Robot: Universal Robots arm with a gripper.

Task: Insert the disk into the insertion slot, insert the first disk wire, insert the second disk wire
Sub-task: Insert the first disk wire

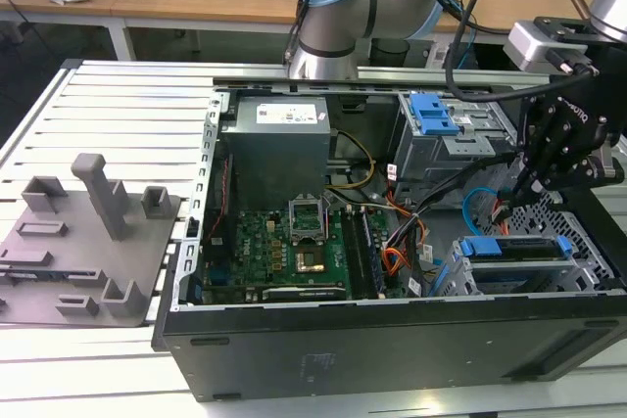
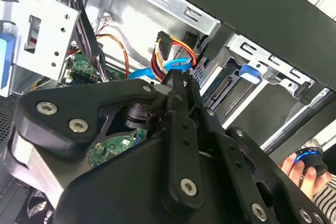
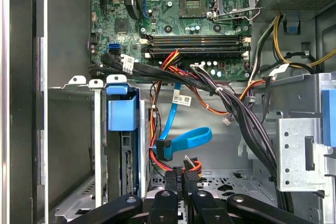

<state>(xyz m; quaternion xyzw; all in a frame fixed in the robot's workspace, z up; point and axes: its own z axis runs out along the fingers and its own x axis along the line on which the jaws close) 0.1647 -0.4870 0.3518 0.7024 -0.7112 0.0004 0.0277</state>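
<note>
The disk [image 1: 514, 248] sits in its blue caddy inside the insertion slot [image 1: 541, 214], at the exterior view's right end of the open computer case [image 1: 392, 340] on the bench [image 1: 127, 115]. The end effector [image 1: 511, 193] hangs just above it, close to the black plug of the first disk wire [image 3: 191, 165] and the looped second disk wire [image 3: 189, 139]; it grips the plug

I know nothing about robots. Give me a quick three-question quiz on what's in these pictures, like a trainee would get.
1. True or false: the disk sits in the insertion slot.
2. The looped second disk wire near the gripper is: A red, B light-blue, C green.
3. In the exterior view, the gripper hangs over the computer case's ____ end (that view's left or right).
Key: 1 true; 2 B; 3 right.
</note>
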